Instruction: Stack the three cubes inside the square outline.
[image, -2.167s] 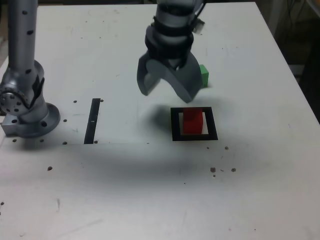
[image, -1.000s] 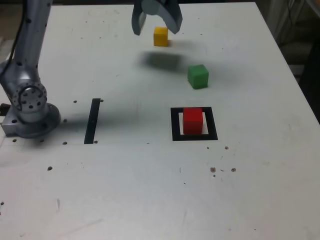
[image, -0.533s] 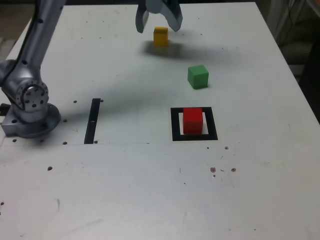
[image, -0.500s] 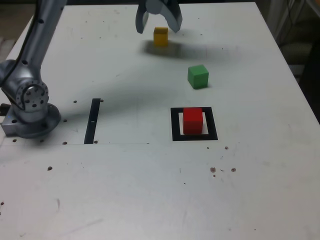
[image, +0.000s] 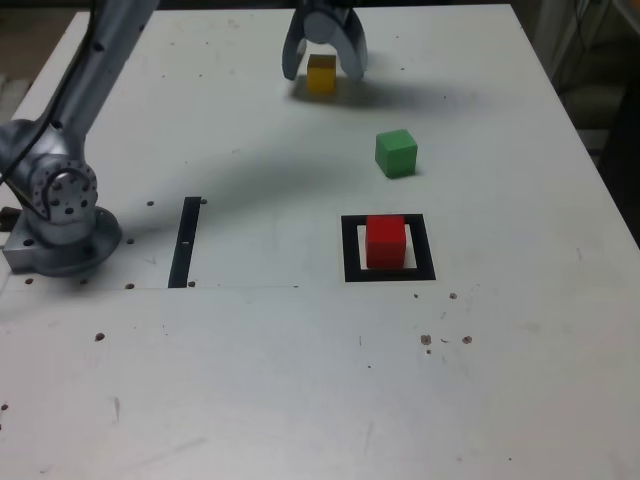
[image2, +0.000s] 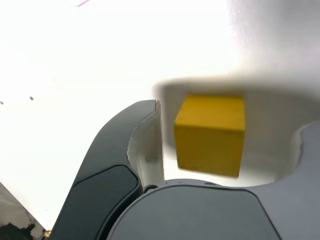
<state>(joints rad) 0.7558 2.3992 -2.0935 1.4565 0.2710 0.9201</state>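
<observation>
Ext. view: claw (image: 326, 78) parted, nothing gripped, yellow (image: 321, 75) btwn its tips; green (image: 396, 154) and red (image: 385, 242), in the square (image: 353, 273), lie off toward that view's right. Wrist view: centre yellow b/w fingers, then close square on opp. faces. Its sides run roughly along the fingers; cube, so no long axis.
</observation>
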